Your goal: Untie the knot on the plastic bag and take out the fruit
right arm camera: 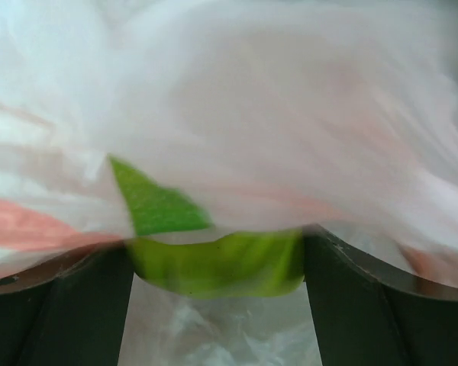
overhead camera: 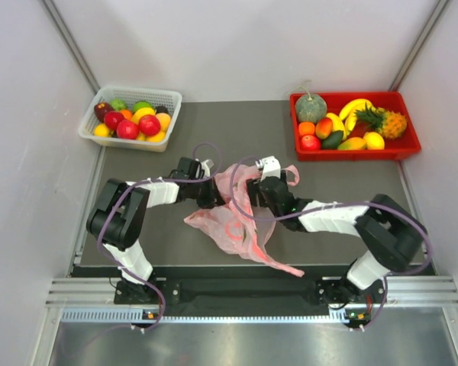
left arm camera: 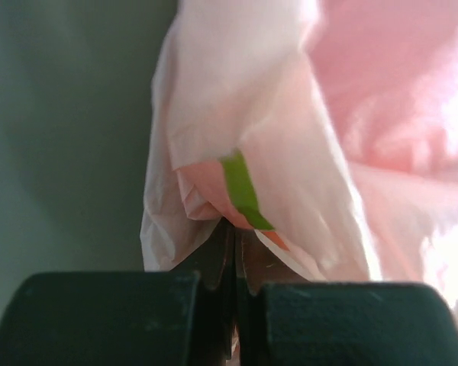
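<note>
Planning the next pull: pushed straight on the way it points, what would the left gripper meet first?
The plastic bag: the left gripper has its jaws shut on a fold, and more pink film lies straight ahead; anything behind is hidden.

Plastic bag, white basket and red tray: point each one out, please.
plastic bag [overhead camera: 227, 225], top external view, crumpled pink middle.
white basket [overhead camera: 149, 91], top external view, far rim.
red tray [overhead camera: 366, 155], top external view, near wall.

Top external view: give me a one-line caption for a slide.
Left end effector and right end effector meet at the pink plastic bag, white basket and red tray behind.
</note>
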`<state>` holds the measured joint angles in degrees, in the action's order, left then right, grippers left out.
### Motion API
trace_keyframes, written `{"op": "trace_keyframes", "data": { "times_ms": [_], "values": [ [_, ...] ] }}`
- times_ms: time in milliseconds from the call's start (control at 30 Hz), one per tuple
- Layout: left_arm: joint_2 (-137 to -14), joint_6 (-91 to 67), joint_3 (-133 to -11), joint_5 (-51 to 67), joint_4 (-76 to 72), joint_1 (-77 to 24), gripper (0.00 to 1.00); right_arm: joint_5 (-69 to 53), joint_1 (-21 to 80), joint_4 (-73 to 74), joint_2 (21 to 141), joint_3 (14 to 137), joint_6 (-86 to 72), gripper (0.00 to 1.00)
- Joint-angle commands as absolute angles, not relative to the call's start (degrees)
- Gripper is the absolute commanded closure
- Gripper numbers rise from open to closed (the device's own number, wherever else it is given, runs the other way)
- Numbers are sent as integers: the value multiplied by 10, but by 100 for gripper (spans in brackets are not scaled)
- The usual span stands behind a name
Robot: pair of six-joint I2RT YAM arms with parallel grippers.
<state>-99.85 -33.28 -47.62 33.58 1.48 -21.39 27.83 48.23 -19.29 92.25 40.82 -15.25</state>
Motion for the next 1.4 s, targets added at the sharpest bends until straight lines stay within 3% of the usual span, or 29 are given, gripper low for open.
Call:
{"op": "trace_keyframes", "data": {
  "times_ms": [0, 167, 433, 533, 767, 900, 1033, 1167, 1367],
  "values": [
    [-976, -330, -465, 338, 4, -213, 100, 237, 478, -131, 825, 403, -174, 100],
    [-970, -336, -463, 336, -11, -212, 100, 71, 478, 45, 688, 384, -203, 100],
    [-970, -345, -475, 336, -14, -212, 100, -156, 479, 189, 436, 323, -229, 100],
    [-969, -345, -477, 337, -13, -212, 100, -209, 479, 161, 394, 316, -232, 100],
    [-960, -334, -478, 334, -3, -211, 100, -129, 479, 92, 236, 345, -194, 100],
    [-959, -333, -480, 336, -3, -212, 100, 46, 475, 106, 273, 401, -169, 100],
    [-963, -337, -479, 340, -3, -213, 100, 234, 430, 133, 432, 491, -164, 100],
    [-959, -332, -478, 341, -2, -212, 100, 163, 213, 128, 563, 557, -214, 100],
    [-945, -329, -481, 336, 14, -213, 100, 98, 11, 89, 777, 663, -301, 100]
  ]
}}
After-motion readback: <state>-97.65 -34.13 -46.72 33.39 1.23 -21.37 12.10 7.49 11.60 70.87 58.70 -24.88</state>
